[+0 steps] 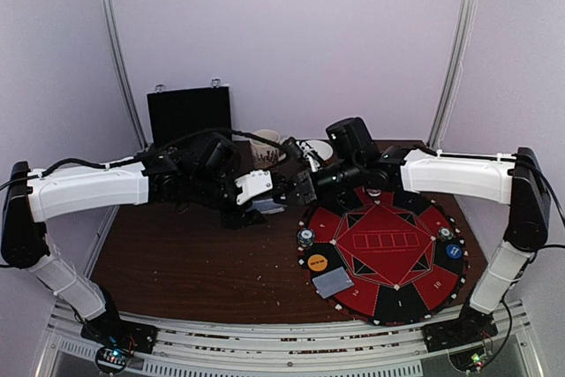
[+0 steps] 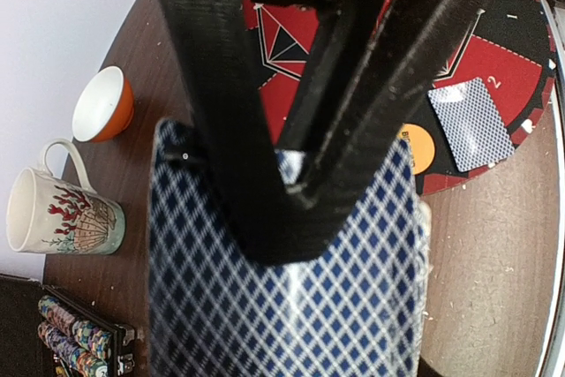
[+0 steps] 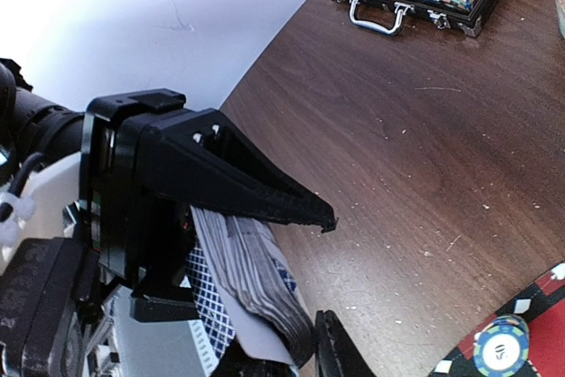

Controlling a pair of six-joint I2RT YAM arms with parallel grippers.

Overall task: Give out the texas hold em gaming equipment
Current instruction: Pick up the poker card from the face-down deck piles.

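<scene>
Top external view, and both arms meet over the middle of the table (image 1: 177, 262). The left pincer (image 1: 262, 207) is clamped on the deck of cards (image 1: 269, 207), just off the 10 o'clock edge of the round mat (image 1: 415, 293). Left wrist view confirms it: black fingers (image 2: 229, 130) pressed on the deck's blue-diamond back. The right pincer (image 1: 305, 189) sits just beside that deck, at its 2 o'clock; whether its jaws stand wide or narrow, I cannot tell.

Around the mat now: a poker chip (image 1: 305, 237) at 9 o'clock, an orange button (image 1: 317, 263) at 8, a single card (image 1: 334, 282) face down at 7 and a blue button (image 1: 453, 251) at 3.

Right wrist view shows the deck edge-on under a black finger. At the table's 12 o'clock side are a mug (image 1: 265, 152), an orange bowl (image 2: 101, 105) and the black case (image 1: 188, 112), open with chips inside.
</scene>
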